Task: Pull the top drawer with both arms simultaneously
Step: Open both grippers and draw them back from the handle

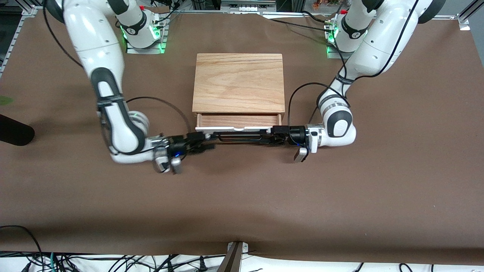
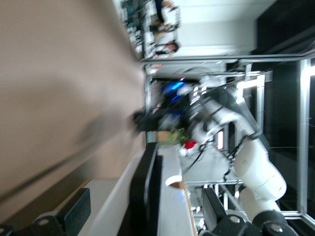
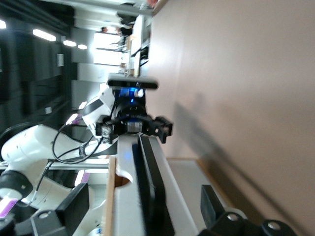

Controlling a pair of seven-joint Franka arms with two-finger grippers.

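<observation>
One wide shallow top drawer (image 1: 239, 121) with a white front panel and light wood inside stands partly pulled out of the low cabinet at the middle of the table, its opened strip showing on the side nearer the front camera, just under the cabinet's flat, grained light-wood top board (image 1: 239, 82). Along the white panel runs the long black wire bar handle (image 1: 238, 136), lying level and parallel to the drawer front.

Both arms meet this handle from its two ends. The left gripper (image 1: 278, 136), on the white jointed arm that comes from the base at the left arm's end of the table, sits at that end of the bar with its black fingers (image 2: 74, 212) spread wide, one on each side of the bar and not pressing it, so the handle is released. The right gripper (image 1: 199, 142) sits at the other end of the handle, its fingers (image 3: 74, 204) likewise parted on either side of the bar (image 3: 150, 194) without clamping it. Each wrist view shows the other gripper moving at the distant end of the same bar.

Brown matte covering (image 1: 242, 196) spreads over the whole table around the cabinet, and a dark rounded object (image 1: 15, 130) lies at the right arm's end of the table
</observation>
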